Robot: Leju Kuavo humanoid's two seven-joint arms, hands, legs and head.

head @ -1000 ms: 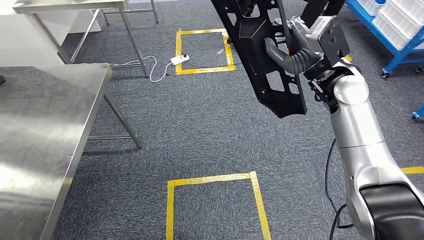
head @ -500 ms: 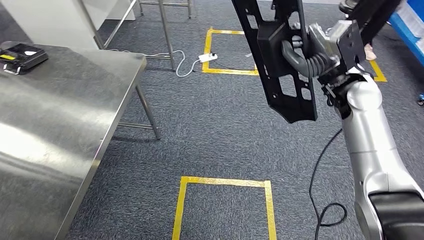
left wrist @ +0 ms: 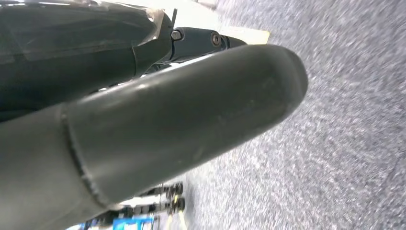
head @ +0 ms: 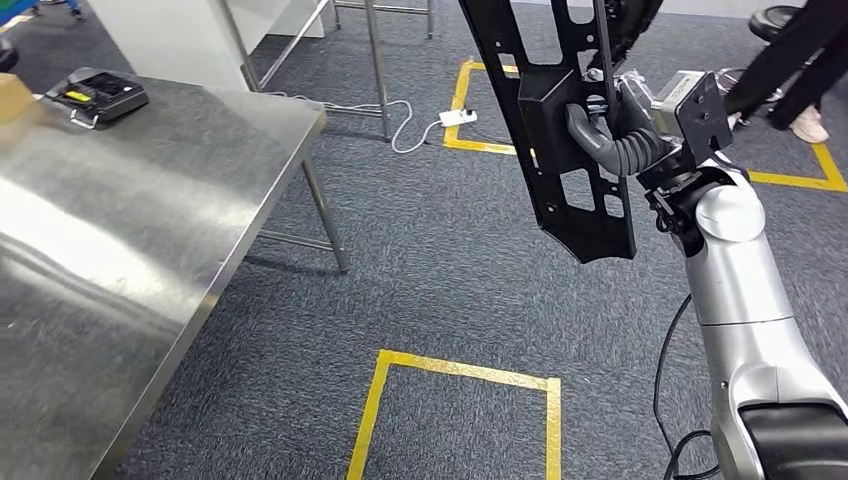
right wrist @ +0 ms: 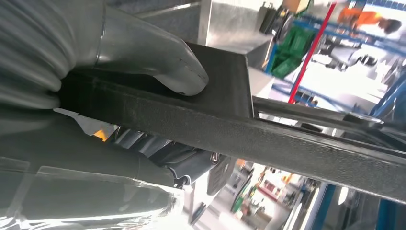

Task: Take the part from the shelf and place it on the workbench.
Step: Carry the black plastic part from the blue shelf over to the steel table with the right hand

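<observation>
Compared with the picture a second before, your whole head view had swung: the stainless steel desk (head: pixel 120 230) took up more of the left side, and a small black device with a yellow label (head: pixel 98 95) now showed at its far corner. That was the camera turning, not the things moving. The right robot hand (head: pixel 612 125) kept its grip on the long black flat plastic part with cut-out openings (head: pixel 560 130), still raised above the grey carpet floor (head: pixel 430 270), well apart from the desk.

The part hung nearly upright, slightly tilted, with rectangular and slotted holes along its length and a raised block near the middle where the grey thumb (right wrist: pixel 153 52) pressed on it. The left robot hand (left wrist: pixel 158 124) appeared as a blurred grey thumb over the carpet; you could not tell how its fingers lay.
</observation>
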